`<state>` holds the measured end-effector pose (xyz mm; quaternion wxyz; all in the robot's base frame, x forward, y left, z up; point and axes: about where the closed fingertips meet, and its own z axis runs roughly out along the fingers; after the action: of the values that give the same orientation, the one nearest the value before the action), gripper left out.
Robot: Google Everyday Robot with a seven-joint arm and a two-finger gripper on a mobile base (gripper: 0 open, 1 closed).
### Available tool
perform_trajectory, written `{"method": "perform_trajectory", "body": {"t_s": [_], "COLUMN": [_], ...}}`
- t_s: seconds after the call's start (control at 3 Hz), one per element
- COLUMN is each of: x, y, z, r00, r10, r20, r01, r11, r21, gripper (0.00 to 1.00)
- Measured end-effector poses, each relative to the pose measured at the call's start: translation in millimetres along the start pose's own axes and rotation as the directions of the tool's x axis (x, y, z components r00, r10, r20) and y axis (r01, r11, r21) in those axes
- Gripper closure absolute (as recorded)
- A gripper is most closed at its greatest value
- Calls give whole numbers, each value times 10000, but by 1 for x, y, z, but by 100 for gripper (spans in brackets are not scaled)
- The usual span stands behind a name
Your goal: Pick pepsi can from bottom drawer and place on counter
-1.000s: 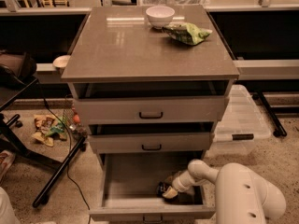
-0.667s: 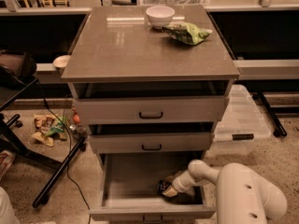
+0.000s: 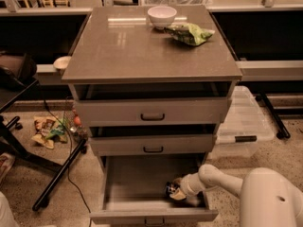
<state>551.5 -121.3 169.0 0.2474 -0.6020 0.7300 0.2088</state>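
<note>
Around the cabinet: a clear plastic bin (image 3: 244,126) with a lid sits on the floor to the right; crumpled snack wrappers (image 3: 47,129) lie on the floor to the left, near the black legs of a stand (image 3: 57,174).
On top: a white bowl (image 3: 162,16) stands at the back of the counter (image 3: 137,51), with a green snack bag (image 3: 190,33) just beside it to the right.
In the way: the top drawer (image 3: 152,111) and middle drawer (image 3: 153,144), both slightly pulled out, overhang the back of the bottom drawer (image 3: 135,181), which is pulled out furthest.
Pepsi can: the pepsi can (image 3: 169,188) is held just off the bottom drawer's floor near the front right corner, partly hidden by the claw; only a dark patch of it shows.
Gripper: the gripper (image 3: 176,193) is down inside the bottom drawer, right at the can; it is clenched on the can.
Arm: the white arm (image 3: 215,176) reaches in from the right, over the drawer's side wall, bending at a rounded joint and angling down and left; the robot's white body (image 3: 270,197) fills the lower right corner.
Surface: the counter is a glossy grey-brown slab, wider than the drawers, catching overhead light.
Room: speckled floor (image 3: 28,188), a dark recess behind the cabinet and a pale ledge running along either side.
</note>
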Motion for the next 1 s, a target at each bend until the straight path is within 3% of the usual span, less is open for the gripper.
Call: {"method": "perform_trajectory", "body": {"t_s": [0.33,0.67,1.0], "x": [-18,-32,-31], "y": [-3,20,24], "z": [-58,-64,-60], "r00": [9984,9967,9970], "r10": [-365,-648,-614], "r20": [-441,-486,-464], "r01": [400,669,631], "r11": [9958,9968,9974], "r21": [817,428,355], "gripper": [100,100,100]}}
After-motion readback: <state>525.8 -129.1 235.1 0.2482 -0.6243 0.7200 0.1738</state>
